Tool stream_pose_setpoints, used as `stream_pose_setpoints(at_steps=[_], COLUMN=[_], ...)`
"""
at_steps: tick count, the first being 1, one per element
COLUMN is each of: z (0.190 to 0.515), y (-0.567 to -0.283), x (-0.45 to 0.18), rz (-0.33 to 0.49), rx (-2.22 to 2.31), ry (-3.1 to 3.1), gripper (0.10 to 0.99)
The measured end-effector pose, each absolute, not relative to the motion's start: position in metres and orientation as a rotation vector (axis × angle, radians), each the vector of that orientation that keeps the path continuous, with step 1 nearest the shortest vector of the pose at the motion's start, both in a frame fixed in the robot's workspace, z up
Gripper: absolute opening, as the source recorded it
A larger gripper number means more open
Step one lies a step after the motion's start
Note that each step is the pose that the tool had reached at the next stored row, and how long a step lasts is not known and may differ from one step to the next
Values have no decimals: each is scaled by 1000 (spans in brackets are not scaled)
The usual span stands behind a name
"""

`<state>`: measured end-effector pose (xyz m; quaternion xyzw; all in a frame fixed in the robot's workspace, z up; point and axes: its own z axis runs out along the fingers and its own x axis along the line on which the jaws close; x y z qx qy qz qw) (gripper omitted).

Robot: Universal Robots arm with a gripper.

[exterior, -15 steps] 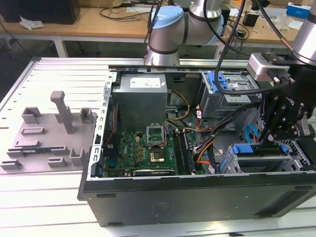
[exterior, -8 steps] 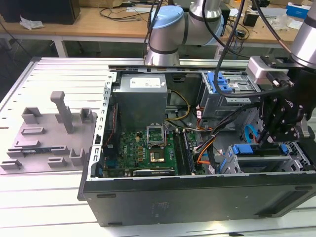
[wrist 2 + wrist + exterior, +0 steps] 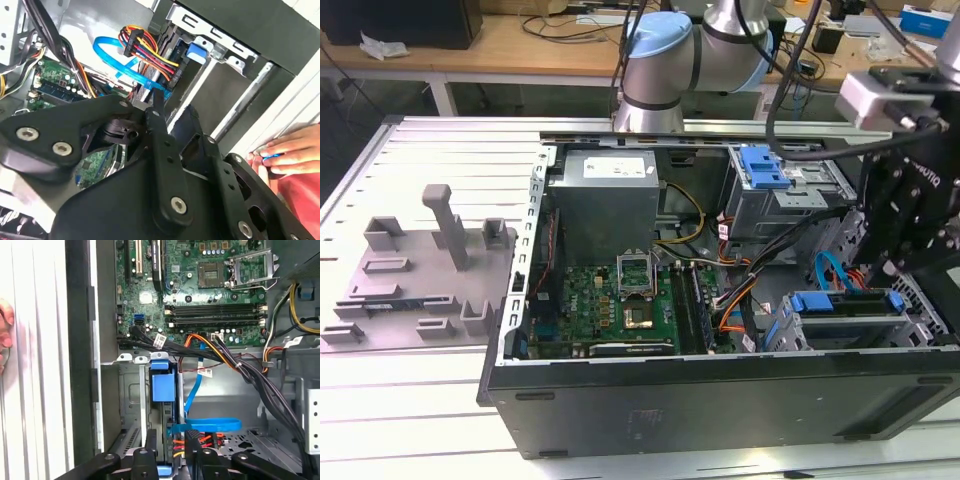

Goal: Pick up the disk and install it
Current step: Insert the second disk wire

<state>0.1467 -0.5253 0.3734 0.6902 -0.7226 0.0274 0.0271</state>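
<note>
Largest first: pale slatted table (image 3: 420, 400), carrying an open computer case (image 3: 720, 420) laid on its side, motherboard (image 3: 620, 300) at its middle. At the exterior view's far side, the robot arm (image 3: 660, 60), reaching over to the case's right end.

There, in the first wrist view, the drive cage (image 3: 127, 400), with the disk (image 3: 162, 385) standing on edge in a slot, blue carrier showing. Just beside its edge, the gripper (image 3: 167, 460), one jaw either side.

Judged as the installing step, with the disk already down in the cage. Called for a straight, square push along the slot, clear of the blue cable (image 3: 205, 425).

Cannot tell whether the jaws clamp the disk or merely flank it. Disk's far end hidden in the cage. At the case's edge, a person's hand (image 3: 292, 150), cut off.
</note>
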Motion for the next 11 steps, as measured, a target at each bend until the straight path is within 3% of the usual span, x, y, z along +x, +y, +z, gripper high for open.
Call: stream_pose_setpoints(at_steps=[2, 3, 5, 11], z=[375, 375, 375, 375], y=[-525, -524, -524, -524], x=[147, 147, 147, 146], rz=[85, 85, 85, 85], rx=[2132, 2132, 2132, 2132], ry=[-2232, -2231, -2231, -2231], gripper=[345, 153, 106, 106])
